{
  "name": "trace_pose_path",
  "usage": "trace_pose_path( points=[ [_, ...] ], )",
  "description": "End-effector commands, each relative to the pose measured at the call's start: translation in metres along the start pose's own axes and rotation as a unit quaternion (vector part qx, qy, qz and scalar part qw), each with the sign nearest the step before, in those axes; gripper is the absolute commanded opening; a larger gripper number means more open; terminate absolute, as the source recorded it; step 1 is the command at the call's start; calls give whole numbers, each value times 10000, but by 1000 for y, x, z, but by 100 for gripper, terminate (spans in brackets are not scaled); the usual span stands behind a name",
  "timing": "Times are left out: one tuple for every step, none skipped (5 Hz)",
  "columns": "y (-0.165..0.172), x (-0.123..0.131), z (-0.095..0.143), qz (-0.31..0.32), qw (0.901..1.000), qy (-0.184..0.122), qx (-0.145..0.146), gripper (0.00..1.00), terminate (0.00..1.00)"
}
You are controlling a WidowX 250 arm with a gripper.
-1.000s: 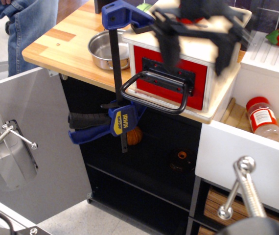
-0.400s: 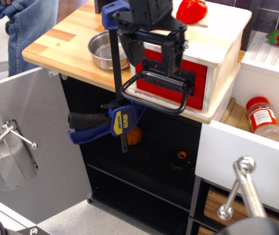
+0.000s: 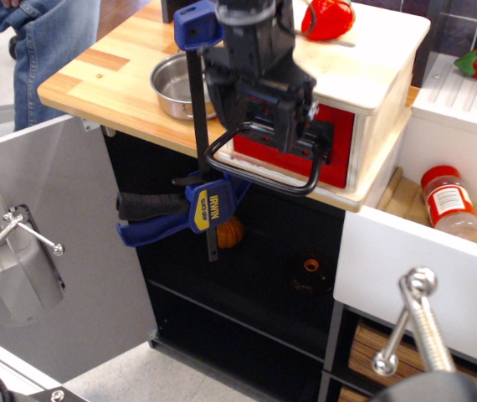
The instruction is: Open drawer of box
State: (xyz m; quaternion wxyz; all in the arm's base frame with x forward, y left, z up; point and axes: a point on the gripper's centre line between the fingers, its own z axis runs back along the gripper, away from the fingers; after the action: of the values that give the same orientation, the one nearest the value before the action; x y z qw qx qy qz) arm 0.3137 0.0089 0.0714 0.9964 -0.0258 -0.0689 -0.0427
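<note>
The cream wooden box (image 3: pixel 376 79) sits in the upper centre of the frame, at the right end of a pale wooden countertop (image 3: pixel 105 84). Its red drawer (image 3: pixel 337 155) faces the lower left of the frame and looks flush with the box front, so it is closed or nearly so. A black loop handle (image 3: pixel 293 180) hangs from a black bracket on that front. The loop's long axis runs across the drawer face from left to right, and the loop juts out and downward toward the viewer, past the counter edge.

The black gripper (image 3: pixel 262 117) hangs directly in front of the drawer, covering its left and middle part, with its body reaching down to the bracket and the top bar of the handle. Whether its fingers are spread or closed on the handle cannot be told from this angle.

A blue Irwin bar clamp (image 3: pixel 203 205) stands upright just left of the box, gripping the counter edge. A steel pan (image 3: pixel 171 88) lies on the counter behind the clamp bar. A red pepper (image 3: pixel 329 18) rests on the box's top. At the right, a white drawer (image 3: pixel 414 268) stands open with a spice jar (image 3: pixel 449 201) lying inside.
</note>
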Motion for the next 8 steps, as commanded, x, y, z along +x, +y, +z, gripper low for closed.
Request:
trace_pose_path(
  points=[
    [1,2,-4,184,9992,-323,-135,100,0],
    [-1,2,-17,253,9990,-367,3,100,0],
    [-1,7,-27,392,9980,-477,120,100,0],
    [-1,-3,-30,458,9982,-317,199,100,0],
    [-6,-33,-29,481,9982,138,319,100,0],
    [-3,-58,-24,223,9980,351,475,100,0],
    [-3,-75,-15,476,9951,525,691,100,0],
    [-6,-93,-12,375,9922,786,891,100,0]
  ],
)
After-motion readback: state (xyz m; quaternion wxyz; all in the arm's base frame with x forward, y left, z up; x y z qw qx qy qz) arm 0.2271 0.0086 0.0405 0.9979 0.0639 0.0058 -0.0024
